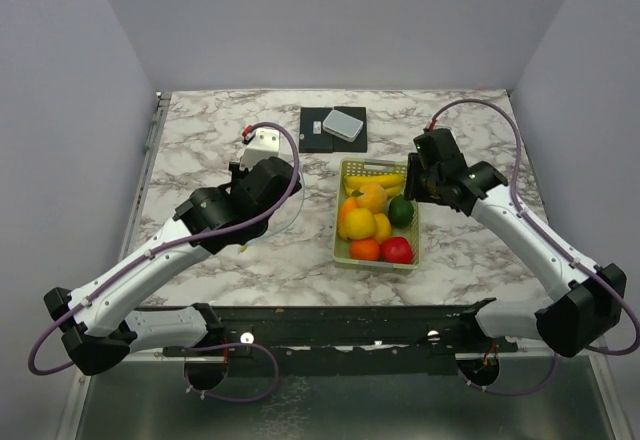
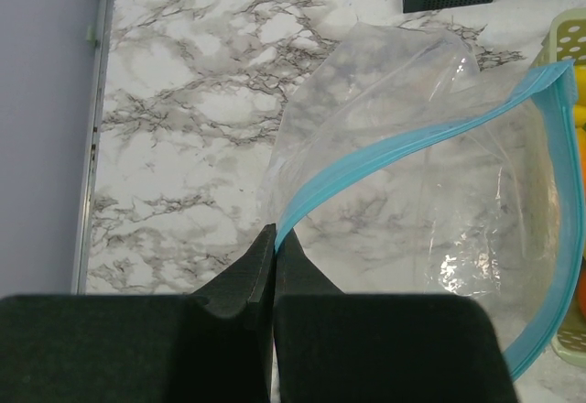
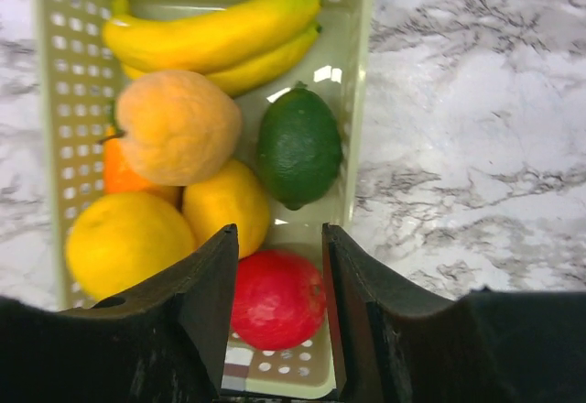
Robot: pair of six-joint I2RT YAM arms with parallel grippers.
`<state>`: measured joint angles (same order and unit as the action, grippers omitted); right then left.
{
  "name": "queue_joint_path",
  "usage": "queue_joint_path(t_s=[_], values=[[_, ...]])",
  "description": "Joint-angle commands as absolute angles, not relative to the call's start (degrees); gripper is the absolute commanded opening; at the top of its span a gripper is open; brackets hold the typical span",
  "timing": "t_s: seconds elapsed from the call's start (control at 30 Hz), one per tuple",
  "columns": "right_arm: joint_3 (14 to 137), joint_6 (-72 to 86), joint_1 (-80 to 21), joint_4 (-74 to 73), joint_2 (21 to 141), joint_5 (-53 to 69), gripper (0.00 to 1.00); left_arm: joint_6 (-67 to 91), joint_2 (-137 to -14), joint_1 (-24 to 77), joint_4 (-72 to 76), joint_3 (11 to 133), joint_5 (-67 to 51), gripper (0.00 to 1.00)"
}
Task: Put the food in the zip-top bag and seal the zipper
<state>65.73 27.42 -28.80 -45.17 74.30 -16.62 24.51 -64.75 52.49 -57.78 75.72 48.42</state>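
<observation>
L gripper (image 2: 275,243) is pinching zipper (image 2: 385,151), jaws tight on it. Zip-top bag (image 2: 412,201) is gaping open just beside basket (image 3: 352,101). R gripper (image 3: 278,238) is hovering over basket, jaws partly apart, holding nothing. Food (image 3: 179,128) is sitting in basket.
</observation>
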Motion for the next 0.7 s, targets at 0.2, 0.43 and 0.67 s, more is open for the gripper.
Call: queue_joint_path(t_s=[0.2,0.43,0.67], values=[[74.93,30.02,-30.17,-47.95,73.77,-4.66,0.48,24.00,-62.69,52.16,-56.76,74.18,47.66,0.00],[76.51,34.11,-33.68,-44.73,75.33,-1.47,0.47,23.92,-61.80,52.14,-56.55,73.53,48.21,0.00],[80.02,36.34,-40.80,-44.69,79.65,-4.74,0.47,23.74,-61.00,52.16,-56.50,73.20,48.36,0.00]])
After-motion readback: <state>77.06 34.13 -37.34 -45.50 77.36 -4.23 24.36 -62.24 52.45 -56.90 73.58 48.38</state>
